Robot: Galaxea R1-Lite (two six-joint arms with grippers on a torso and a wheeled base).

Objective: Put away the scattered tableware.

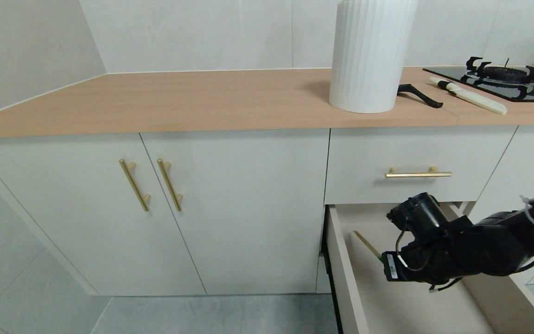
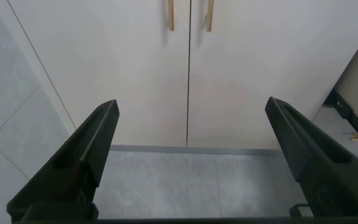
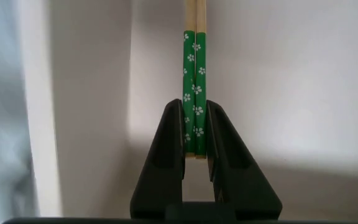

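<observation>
Two chopsticks [image 3: 196, 62] pinched at green end by right claw [image 3: 194, 107], sticking out ahead; drawer [image 1: 341, 269] under claw. Judged light, stiff, thin, slippery, easily rolled apart. Nothing held by left claw [image 2: 191, 112], spread wide.

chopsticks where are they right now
The chopsticks are clamped in the right gripper, held over the open drawer low on the right of the head view, just under the closed drawer with the gold handle.
</observation>
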